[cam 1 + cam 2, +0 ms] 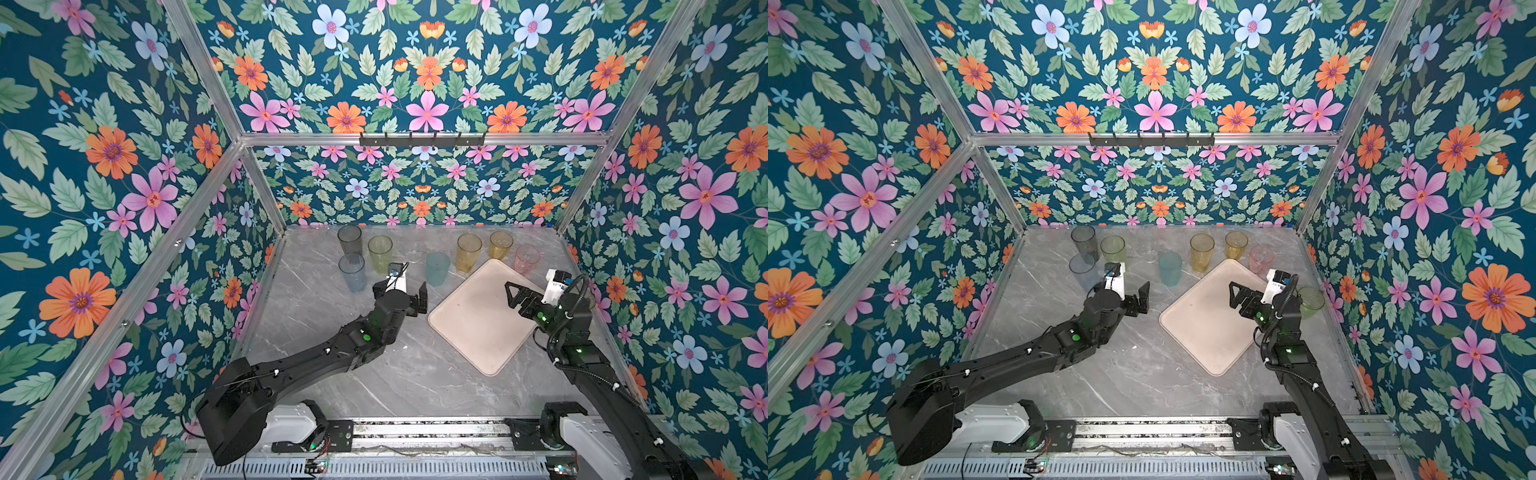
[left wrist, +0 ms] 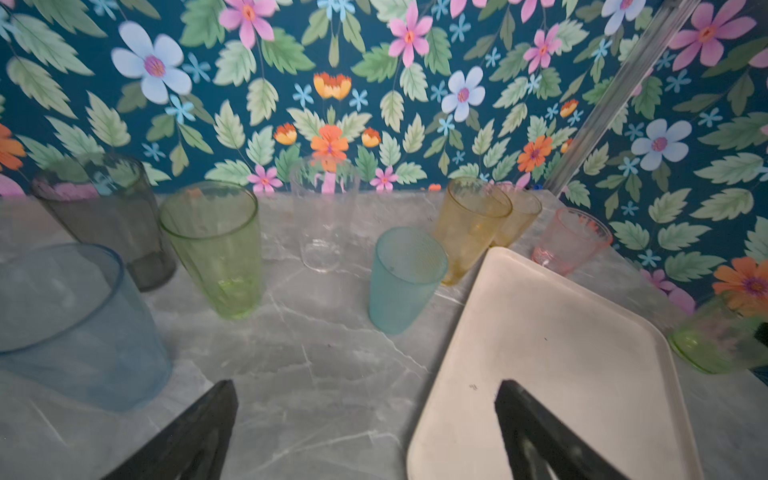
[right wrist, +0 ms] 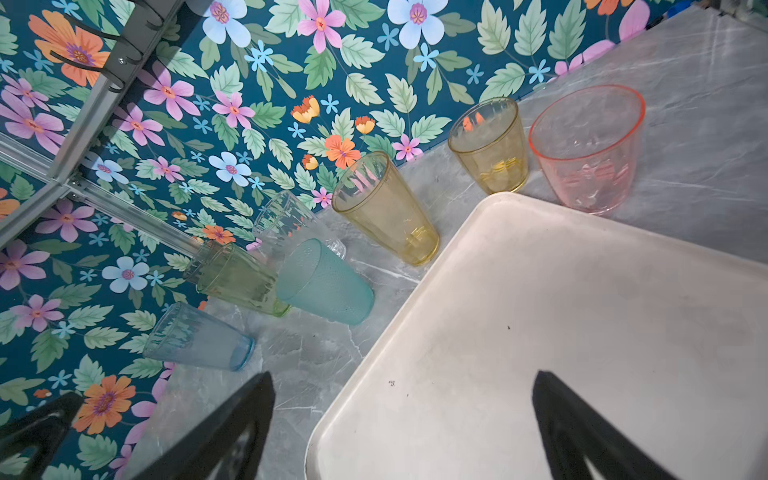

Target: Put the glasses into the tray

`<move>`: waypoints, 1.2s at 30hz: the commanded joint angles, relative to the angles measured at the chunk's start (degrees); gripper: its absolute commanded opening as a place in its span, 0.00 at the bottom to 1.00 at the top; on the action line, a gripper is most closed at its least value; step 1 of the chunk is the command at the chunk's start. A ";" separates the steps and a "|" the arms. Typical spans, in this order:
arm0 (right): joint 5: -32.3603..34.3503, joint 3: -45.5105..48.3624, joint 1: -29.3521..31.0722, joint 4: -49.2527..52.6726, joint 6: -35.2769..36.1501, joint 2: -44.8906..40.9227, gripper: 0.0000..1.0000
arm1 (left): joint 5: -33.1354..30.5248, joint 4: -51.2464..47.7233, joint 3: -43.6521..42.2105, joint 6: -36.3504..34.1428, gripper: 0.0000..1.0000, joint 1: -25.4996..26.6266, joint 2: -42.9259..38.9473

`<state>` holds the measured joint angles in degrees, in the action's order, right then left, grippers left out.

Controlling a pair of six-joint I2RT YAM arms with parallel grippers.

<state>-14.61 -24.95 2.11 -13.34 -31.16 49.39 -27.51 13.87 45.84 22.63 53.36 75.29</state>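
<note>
Tray point(image 1: 478, 324) lies under the right gripper point(image 1: 510, 297) in a top view, no glass in it yet; that gripper and the left gripper point(image 1: 401, 294) gape wide, holding nothing. Left wrist view: teal glass point(image 2: 405, 282) dead ahead, green glass point(image 2: 216, 249) beside it, so a crooked reach could topple either. Right wrist view: amber glass point(image 3: 386, 212) ahead, just beside the tray's edge, easy to clip. Slick-looking marble tabletop point(image 3: 706, 83), floral walls point(image 3: 249, 83) close.

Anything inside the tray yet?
Nothing stands in the tray: it is bare apart from a few dark specks. The open right gripper hides a patch near its right edge in both top views.
</note>
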 commanded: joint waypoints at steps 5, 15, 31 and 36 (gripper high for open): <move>-0.29 -0.27 2.86 -8.38 0.43 5.33 0.97 | 1.91 -16.98 7.41 12.93 1.00 2.29 5.41; 2.96 0.35 6.33 -12.60 1.55 11.91 0.96 | 12.96 -24.76 14.60 20.34 1.00 4.48 16.47; 6.88 0.59 6.32 -10.04 -1.58 13.95 0.95 | 14.98 -39.13 28.77 27.05 0.96 9.82 32.72; 6.09 0.21 6.35 -10.45 -2.59 15.52 0.95 | 14.32 -42.47 31.01 27.99 0.94 10.36 35.21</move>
<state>-8.73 -24.21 8.40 -22.55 -32.56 64.38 -12.36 -24.64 76.05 49.54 63.55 109.82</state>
